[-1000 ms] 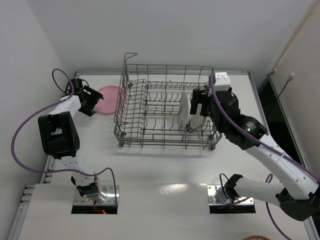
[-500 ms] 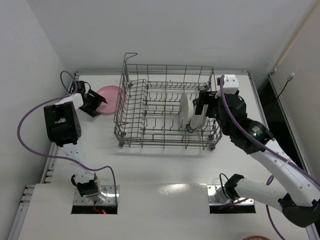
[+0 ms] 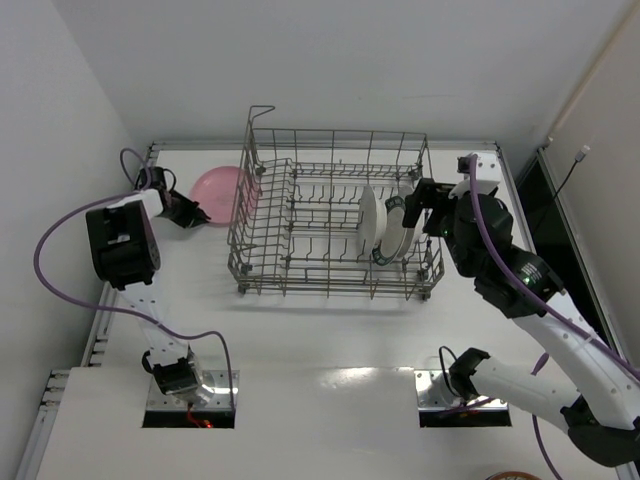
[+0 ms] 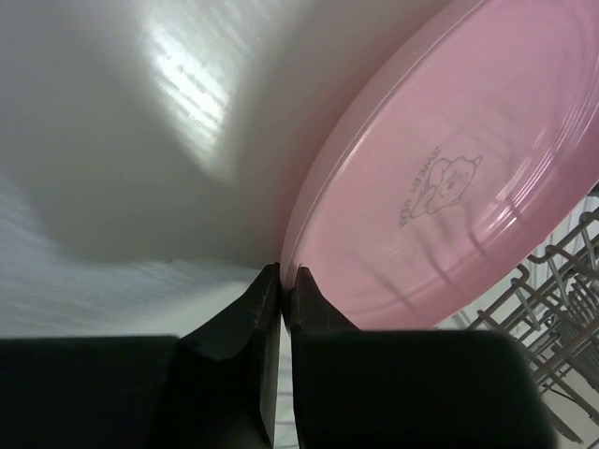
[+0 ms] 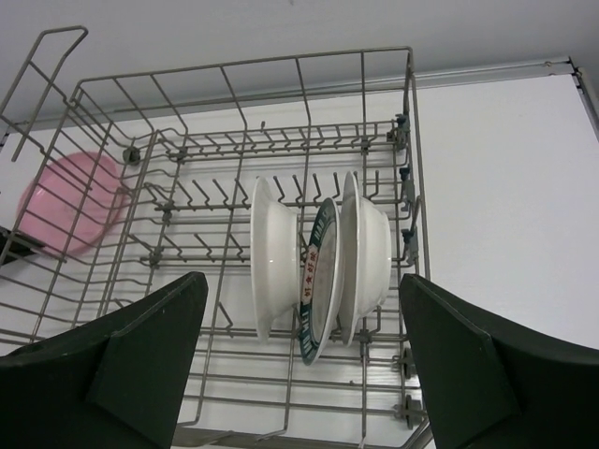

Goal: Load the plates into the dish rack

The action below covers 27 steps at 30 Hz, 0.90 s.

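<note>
The pink plate (image 3: 222,188) (image 4: 440,178) is tilted up just left of the dish rack (image 3: 300,272) (image 5: 243,70). My left gripper (image 3: 190,213) (image 4: 282,278) is shut on its near rim, which is pinched between the fingertips. Three plates stand on edge among the tines at the rack's right end. They are a white one (image 5: 267,253) (image 3: 367,222), a dark-green-rimmed one (image 5: 320,281) and another white one (image 5: 367,245) (image 3: 398,235). My right gripper (image 3: 415,205) (image 5: 302,281) hangs open above and to the right of them, holding nothing.
The side wall (image 3: 60,150) stands close behind the left arm. A purple cable (image 3: 60,230) loops beside that arm. The rack's raised corner loop (image 3: 262,112) rises at its back left. Rows of bare tines (image 5: 197,201) fill the rack's left and middle.
My left gripper has shut on the pink plate's rim, and the plate has tipped up. The right gripper has drawn back to the right, away from the racked plates.
</note>
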Tool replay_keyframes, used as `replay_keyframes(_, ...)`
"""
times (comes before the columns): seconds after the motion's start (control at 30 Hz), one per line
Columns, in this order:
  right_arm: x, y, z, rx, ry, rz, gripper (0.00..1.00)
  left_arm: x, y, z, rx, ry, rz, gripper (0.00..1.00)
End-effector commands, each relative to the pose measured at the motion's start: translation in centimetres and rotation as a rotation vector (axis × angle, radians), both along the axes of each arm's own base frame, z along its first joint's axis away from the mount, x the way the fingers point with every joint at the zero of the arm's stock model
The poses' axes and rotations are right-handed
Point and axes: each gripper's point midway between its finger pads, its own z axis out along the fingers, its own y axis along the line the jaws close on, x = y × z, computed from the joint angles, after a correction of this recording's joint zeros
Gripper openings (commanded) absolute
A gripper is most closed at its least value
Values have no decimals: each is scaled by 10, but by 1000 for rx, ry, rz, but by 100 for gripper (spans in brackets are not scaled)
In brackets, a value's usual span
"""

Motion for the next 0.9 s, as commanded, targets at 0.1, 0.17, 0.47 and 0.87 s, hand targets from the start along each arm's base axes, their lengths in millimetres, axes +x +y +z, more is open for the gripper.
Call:
replay_keyframes(0.1, 1, 2, 6, 41, -25, 3, 82, -11, 30, 77, 93, -113, 112, 0)
replay_keyframes(0.17, 1, 5, 6, 44, -22, 21, 82, -14, 42, 105, 154, -151, 182, 0)
replay_keyframes(0.47, -10, 56, 24, 64, -32, 330, 97, -65, 67, 241, 295, -356, 459, 0)
replay_keyframes(0.87, -30, 101, 50, 200, -90, 585, 97, -48, -90, 370, 98, -830, -27, 0)
